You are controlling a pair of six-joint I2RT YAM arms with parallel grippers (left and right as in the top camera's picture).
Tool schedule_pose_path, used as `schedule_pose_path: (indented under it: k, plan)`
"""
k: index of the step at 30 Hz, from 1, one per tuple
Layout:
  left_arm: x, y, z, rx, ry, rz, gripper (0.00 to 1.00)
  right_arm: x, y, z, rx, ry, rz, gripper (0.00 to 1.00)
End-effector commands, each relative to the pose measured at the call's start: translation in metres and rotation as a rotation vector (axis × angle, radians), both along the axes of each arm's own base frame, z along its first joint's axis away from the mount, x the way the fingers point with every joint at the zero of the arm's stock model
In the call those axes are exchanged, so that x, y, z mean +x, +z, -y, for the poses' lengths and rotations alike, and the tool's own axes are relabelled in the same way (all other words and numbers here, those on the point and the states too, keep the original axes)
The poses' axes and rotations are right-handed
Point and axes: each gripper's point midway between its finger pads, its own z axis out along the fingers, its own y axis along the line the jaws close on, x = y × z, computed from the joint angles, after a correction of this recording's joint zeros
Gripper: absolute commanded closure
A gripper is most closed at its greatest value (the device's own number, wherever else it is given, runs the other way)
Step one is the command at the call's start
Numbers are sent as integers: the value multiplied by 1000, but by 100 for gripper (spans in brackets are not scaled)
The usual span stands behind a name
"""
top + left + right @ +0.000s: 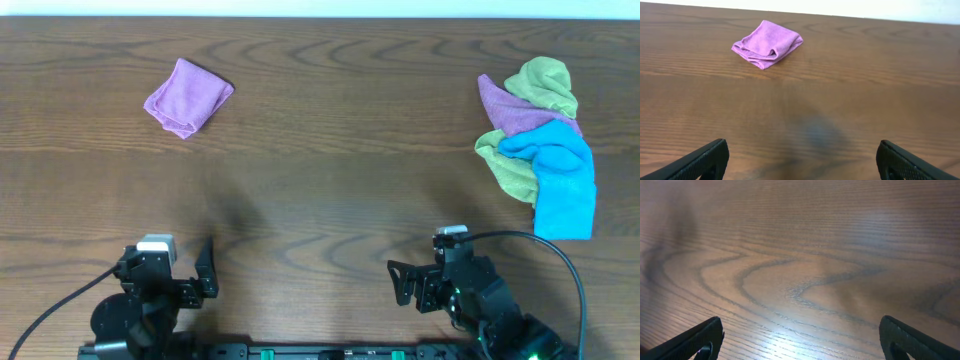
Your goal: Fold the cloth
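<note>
A lilac cloth [187,96] lies folded into a small bundle at the far left of the wooden table. It also shows in the left wrist view [768,43], far ahead of the jaws. My left gripper [165,268] [802,152] is open and empty at the near edge, well short of the cloth. My right gripper [440,275] [800,330] is open and empty at the near right, over bare wood. A second purple cloth [510,108] lies crumpled in a pile at the far right.
The pile at the far right also holds an olive-green cloth [545,82], another olive-green piece [508,167] and a bright blue cloth [562,180]. The table's far edge runs along the top of the overhead view.
</note>
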Motion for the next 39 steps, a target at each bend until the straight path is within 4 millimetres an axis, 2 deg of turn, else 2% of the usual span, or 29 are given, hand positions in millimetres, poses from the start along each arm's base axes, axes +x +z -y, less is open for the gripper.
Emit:
schedule_pose_path:
  k: [1,12,19,30,39]
  plan:
    - [1,-8,0,35,-15,3,5,1,1,1,9,-14,3,1]
    - [1,-35,-1,35,-14,-65,5,1,1,1,9,-14,3,1]
    - [2,-61,-1,45,-23,-126,5,1,1,1,9,-14,2,1]
    - [-3,-85,-14,100,29,-202,5,1,1,1,9,-14,3,1]
    - [-6,-99,-15,100,31,-243,5,1,1,1,9,-14,3,1]
